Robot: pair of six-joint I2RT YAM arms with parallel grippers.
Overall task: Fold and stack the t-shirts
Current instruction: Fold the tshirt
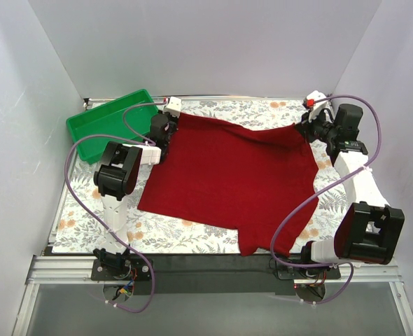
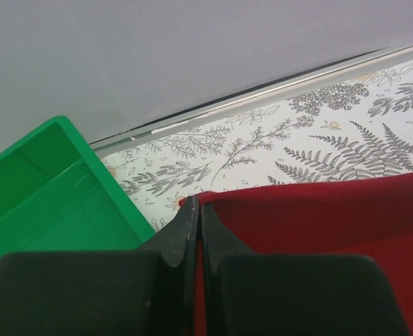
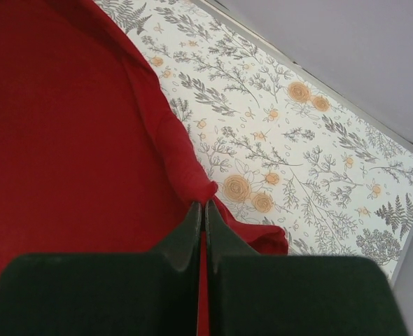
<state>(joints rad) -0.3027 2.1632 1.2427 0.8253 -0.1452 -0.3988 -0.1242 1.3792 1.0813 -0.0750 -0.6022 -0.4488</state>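
Tray (image 1: pixel 103 130) far-left, beside L pincer (image 2: pixel 198 213) gripping t-shirt (image 1: pixel 227 178).

Green tray (image 1: pixel 101 129) blocks 10 o'clock, just beside left gripper (image 2: pixel 197 210). Walls close off 9, 12, 3. Bare table (image 1: pixel 87 210) at 7-8 open. T-shirt (image 1: pixel 227 175) covers centre, probably flat.

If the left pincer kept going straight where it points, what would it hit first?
Probably the back wall, just past the red t-shirt corner the left pincer grips. The green tray sits off to the side.
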